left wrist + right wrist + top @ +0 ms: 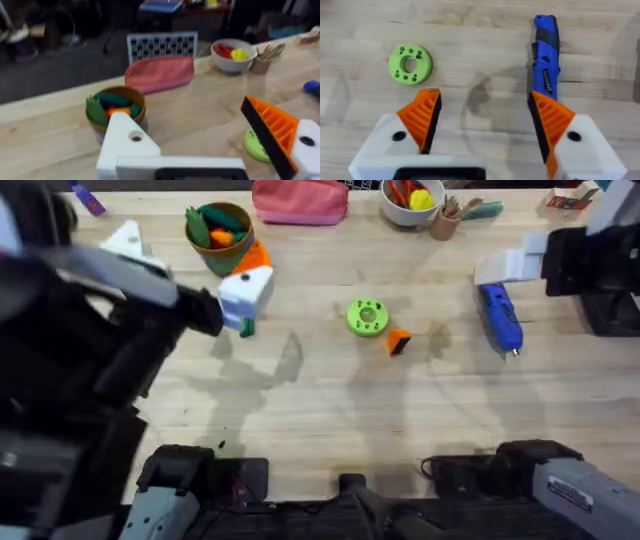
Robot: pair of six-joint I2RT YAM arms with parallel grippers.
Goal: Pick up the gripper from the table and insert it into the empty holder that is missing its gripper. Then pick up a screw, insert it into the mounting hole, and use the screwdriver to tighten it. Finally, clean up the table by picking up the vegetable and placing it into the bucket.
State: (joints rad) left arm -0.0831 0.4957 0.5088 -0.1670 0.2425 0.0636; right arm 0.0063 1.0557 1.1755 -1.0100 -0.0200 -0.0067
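R claw (485, 130) is spread w/ both orange pads on, hanging over the worktop (300, 410) w/ nothing between its fingers; screwdriver (545, 52) lies flat just ahead of one pad (552, 120). Green disc (367, 317) sits mid-worktop, loose gripper (399, 341) just beside it. L claw (210, 145) carries one orange pad (272, 130) and one bare holder (122, 142); spread, nothing in it. Bucket (218, 236) at the far side near the pink pouch (300, 200), veg (222, 220) inside it.
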